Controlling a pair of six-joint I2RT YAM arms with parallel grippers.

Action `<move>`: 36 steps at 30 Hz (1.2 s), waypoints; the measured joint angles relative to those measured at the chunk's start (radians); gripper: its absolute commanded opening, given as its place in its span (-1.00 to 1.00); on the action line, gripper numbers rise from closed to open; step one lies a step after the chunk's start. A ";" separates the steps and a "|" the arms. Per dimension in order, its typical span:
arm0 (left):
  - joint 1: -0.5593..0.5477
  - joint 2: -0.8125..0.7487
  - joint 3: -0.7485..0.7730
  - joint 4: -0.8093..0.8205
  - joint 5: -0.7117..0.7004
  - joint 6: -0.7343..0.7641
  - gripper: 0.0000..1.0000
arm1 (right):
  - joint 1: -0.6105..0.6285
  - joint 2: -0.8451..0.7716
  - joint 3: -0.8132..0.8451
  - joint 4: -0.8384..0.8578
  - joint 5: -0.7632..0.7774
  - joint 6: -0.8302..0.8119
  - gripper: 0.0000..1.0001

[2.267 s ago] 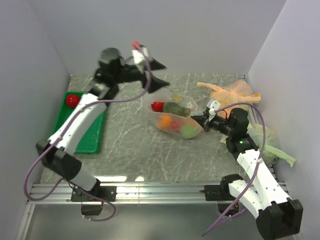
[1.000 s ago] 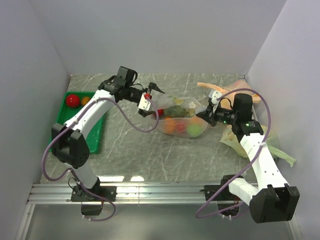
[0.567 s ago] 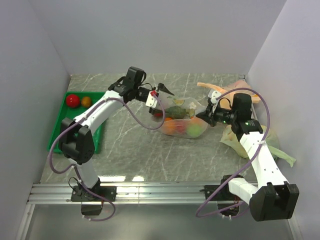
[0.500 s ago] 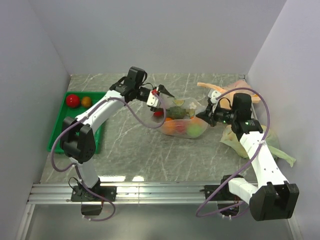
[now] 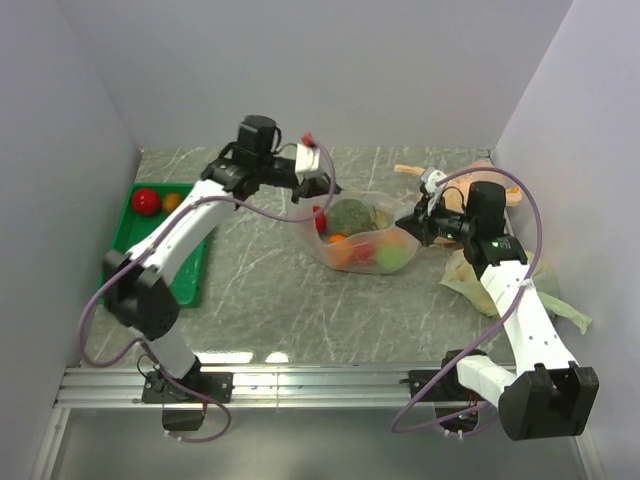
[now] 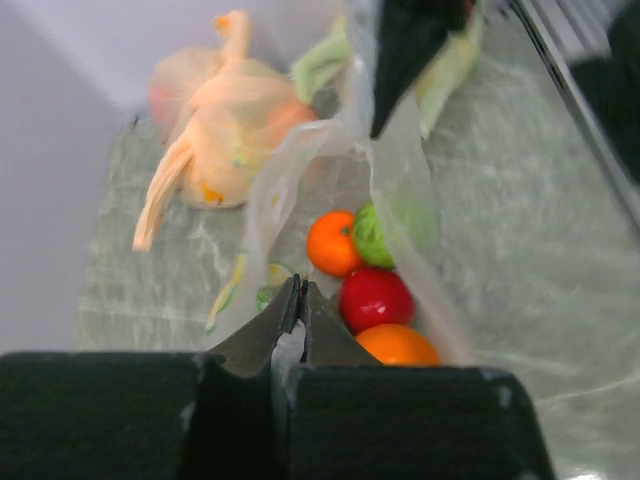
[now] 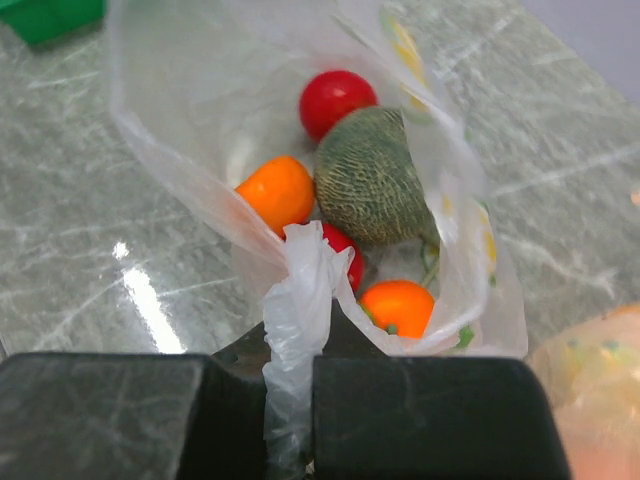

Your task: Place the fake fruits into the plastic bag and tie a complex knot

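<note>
Nearest, by the right wall, we list a crumpled pale green plastic bag (image 5: 553, 298). Left of centre is a green plastic tray (image 5: 190, 270) carrying a glossy red ball (image 5: 146, 200) and an orange ball (image 5: 172, 201).

Mid-table sits the thin clear crinkly plastic bag (image 5: 362, 240). It holds glossy red, orange and light green fake fruits (image 7: 275, 192) and a dull green netted ball (image 7: 370, 175).

Our right gripper (image 5: 412, 222) has its jaws pressed together, pinching the bag's bunched handle. Our left gripper (image 5: 322, 185) is likewise clamped on the opposite rim.

Farthest is an orange-tinted bag (image 6: 215, 140).
</note>
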 measured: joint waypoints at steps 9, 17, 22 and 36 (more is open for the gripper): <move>0.034 -0.216 0.142 -0.035 -0.491 -0.717 -0.99 | -0.025 -0.008 0.149 -0.003 0.147 0.282 -1.00; 0.277 -0.338 -0.360 -0.041 -0.591 -0.963 -0.99 | -0.059 0.021 0.111 0.002 0.132 0.468 -1.00; 0.272 -0.424 -0.636 -0.053 -0.484 -0.867 -0.99 | -0.057 0.061 0.028 -0.001 0.127 0.569 -1.00; 0.267 -0.552 -0.771 0.029 -0.503 -0.644 -0.99 | -0.051 0.068 -0.144 0.003 0.136 0.635 -1.00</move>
